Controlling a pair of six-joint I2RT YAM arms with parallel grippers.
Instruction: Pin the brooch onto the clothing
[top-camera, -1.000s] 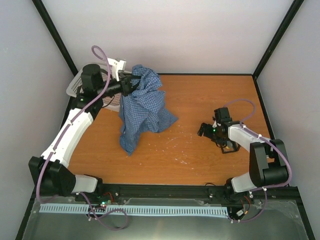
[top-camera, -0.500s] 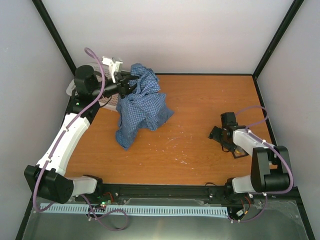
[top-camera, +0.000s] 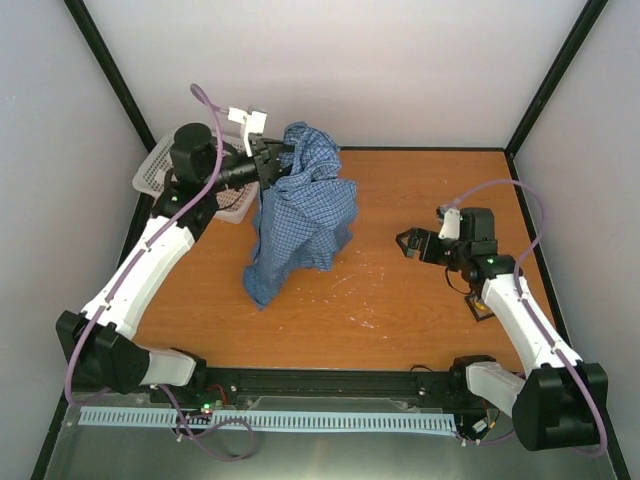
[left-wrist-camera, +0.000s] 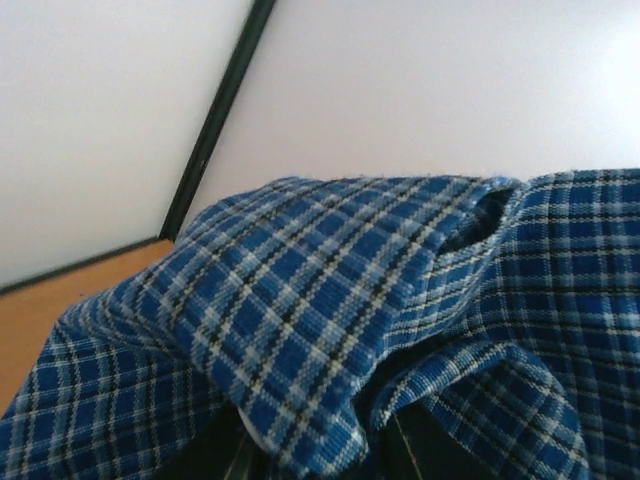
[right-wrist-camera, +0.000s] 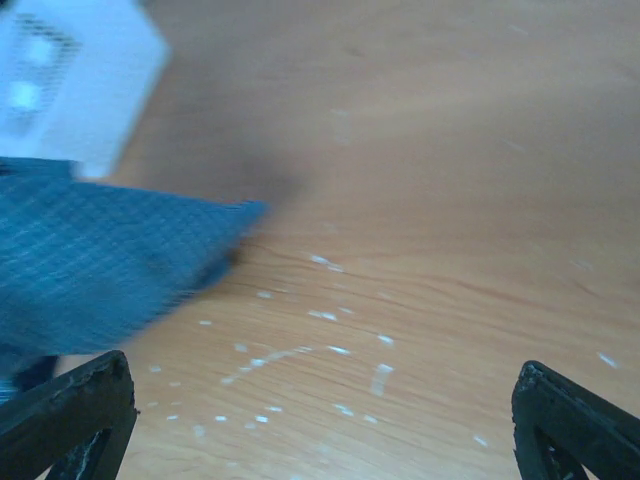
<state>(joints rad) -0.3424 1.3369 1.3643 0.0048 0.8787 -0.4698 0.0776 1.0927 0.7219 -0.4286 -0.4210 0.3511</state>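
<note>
Left pincer (top-camera: 272, 160): closed on a gathered fold of the clothing (top-camera: 300, 215), at the far-left part of the tabletop (top-camera: 420, 190). In the left wrist view the dark fingers (left-wrist-camera: 236, 455) show only at the bottom edge, and blue checked cloth is bunched between and over them, filling most of the frame. The clothing hangs from this grip as a crumpled, roughly vertical mass. Its highest fold is just right of the pincer, and its narrow lower end points toward the near left. Whether that end rests on the tabletop cannot be told.

Right pincer (top-camera: 410, 243): jaws spread wide and holding nothing, right of centre and well apart from the clothing. It faces left toward the clothing. In the right wrist view the two black fingertips (right-wrist-camera: 70, 410) sit at opposite lower corners, with bare, white-flecked wood between them. A blurred edge of the blue cloth (right-wrist-camera: 100, 260) enters from the left.

Surroundings: a white perforated basket (top-camera: 158, 172) stands at the far-left edge, behind the left arm. A small dark box (top-camera: 481, 306) lies at the near right, partly hidden under the right arm. The brooch cannot be made out in any view.
</note>
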